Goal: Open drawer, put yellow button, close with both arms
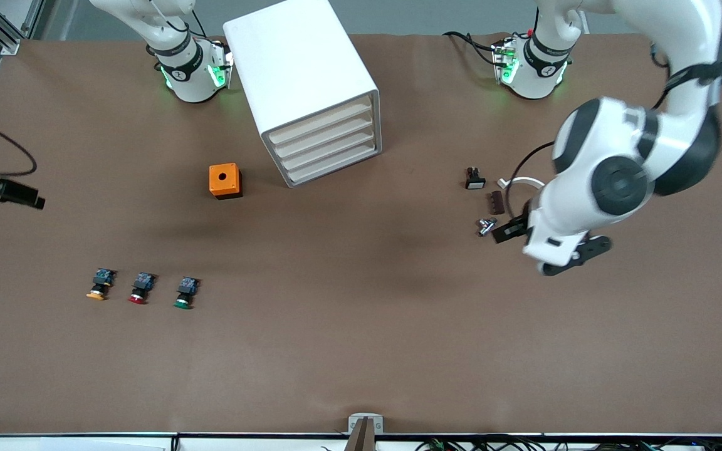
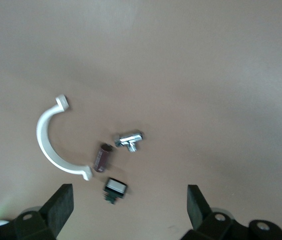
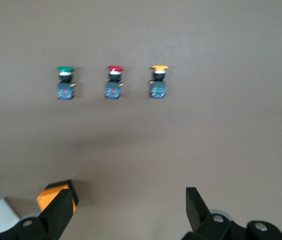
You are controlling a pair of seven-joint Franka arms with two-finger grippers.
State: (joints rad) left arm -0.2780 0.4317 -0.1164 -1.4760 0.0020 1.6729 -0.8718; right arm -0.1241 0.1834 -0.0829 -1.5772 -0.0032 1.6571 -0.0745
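Left gripper (image 2: 126,207) hangs spread wide and empty over small parts near its end of the table. Right gripper (image 3: 128,210) is also wide open, holding nothing. All cabinet (image 1: 311,94) drawers look shut, so I'm at step one: reach the drawer (image 1: 320,129). Yellow button (image 1: 99,285) waits beside the red-capped button (image 1: 140,289).

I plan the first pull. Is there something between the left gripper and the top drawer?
Nothing visible. The left gripper is open over small parts near the left arm's end; bare table lies between it and the shut drawer. The orange box sits beside the cabinet, toward the right arm's end.
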